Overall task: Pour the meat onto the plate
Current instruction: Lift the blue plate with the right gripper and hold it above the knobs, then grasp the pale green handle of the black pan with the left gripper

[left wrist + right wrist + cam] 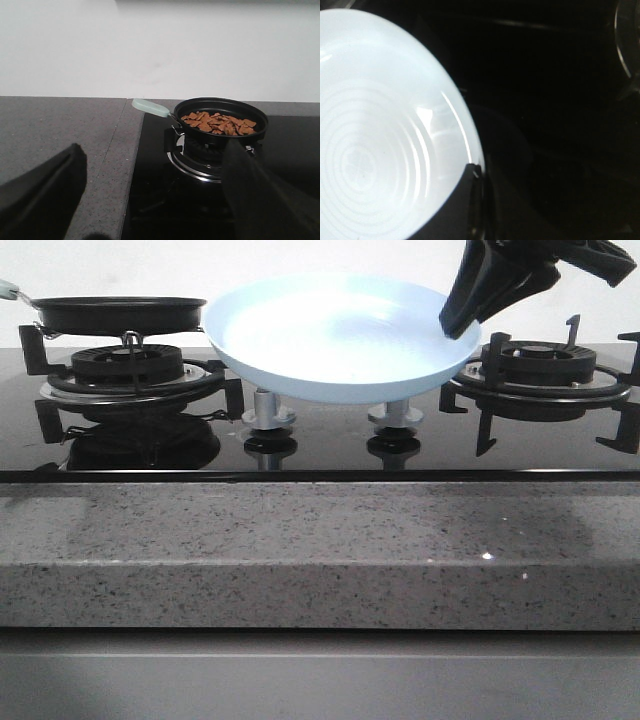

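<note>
The pale light-blue plate [340,340] hangs above the middle of the stove, tilted slightly, held by its right rim. My right gripper [462,325] is shut on that rim; in the right wrist view the plate [375,140] fills the left part of the frame beside the gripper [476,172]. The black frying pan [118,312] sits on the left burner. The meat [220,123], many small orange-brown pieces, lies in the pan [220,112], seen in the left wrist view. My left gripper [155,170] is open and empty, well short of the pan and its pale green handle [150,107].
The right burner grate [540,375] stands under my right arm. Two knobs [270,415] rise from the black glass stovetop below the plate. A grey speckled counter edge [320,550] runs along the front and also lies left of the stove [65,125].
</note>
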Robot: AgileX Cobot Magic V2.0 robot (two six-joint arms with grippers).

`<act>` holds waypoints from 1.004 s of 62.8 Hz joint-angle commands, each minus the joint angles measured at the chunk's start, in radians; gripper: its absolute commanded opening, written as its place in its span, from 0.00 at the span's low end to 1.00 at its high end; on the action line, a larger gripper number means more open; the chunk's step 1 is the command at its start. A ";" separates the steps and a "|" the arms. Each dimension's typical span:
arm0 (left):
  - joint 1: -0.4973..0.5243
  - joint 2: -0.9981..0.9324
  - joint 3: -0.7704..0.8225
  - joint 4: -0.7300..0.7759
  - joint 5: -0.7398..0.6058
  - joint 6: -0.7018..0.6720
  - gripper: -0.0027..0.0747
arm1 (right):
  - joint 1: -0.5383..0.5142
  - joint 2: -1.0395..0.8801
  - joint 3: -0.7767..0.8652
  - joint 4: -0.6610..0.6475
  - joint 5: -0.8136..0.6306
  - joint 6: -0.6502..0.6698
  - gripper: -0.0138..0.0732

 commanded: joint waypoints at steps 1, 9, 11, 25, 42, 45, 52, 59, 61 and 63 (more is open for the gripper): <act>-0.003 0.011 -0.031 -0.008 -0.083 0.000 0.74 | -0.004 -0.053 -0.008 0.049 -0.098 -0.028 0.09; -0.003 0.011 -0.031 -0.008 -0.083 0.000 0.74 | -0.004 -0.051 -0.008 0.049 -0.109 -0.028 0.09; -0.003 0.011 -0.031 -0.008 -0.083 0.000 0.74 | -0.004 -0.051 -0.008 0.049 -0.115 -0.028 0.09; -0.003 0.011 -0.031 -0.008 -0.083 0.000 0.74 | -0.004 -0.051 -0.008 0.050 -0.111 -0.028 0.09; -0.003 0.011 -0.031 -0.056 -0.076 -0.007 0.74 | -0.004 -0.051 -0.008 0.050 -0.083 -0.028 0.09; -0.003 0.011 -0.031 -0.092 -0.072 -0.007 0.74 | -0.004 -0.051 -0.008 0.050 -0.083 -0.028 0.09; -0.003 0.042 -0.038 -0.245 -0.030 -0.007 0.74 | -0.004 -0.051 -0.008 0.050 -0.083 -0.028 0.09; -0.003 0.150 -0.082 -0.380 0.012 -0.007 0.74 | -0.004 -0.051 -0.008 0.050 -0.083 -0.028 0.09; -0.003 0.198 -0.105 -0.413 0.023 -0.007 0.74 | -0.004 -0.051 -0.008 0.050 -0.083 -0.028 0.09; -0.003 0.238 -0.131 -0.440 0.028 -0.007 0.74 | -0.004 -0.051 -0.008 0.050 -0.083 -0.028 0.09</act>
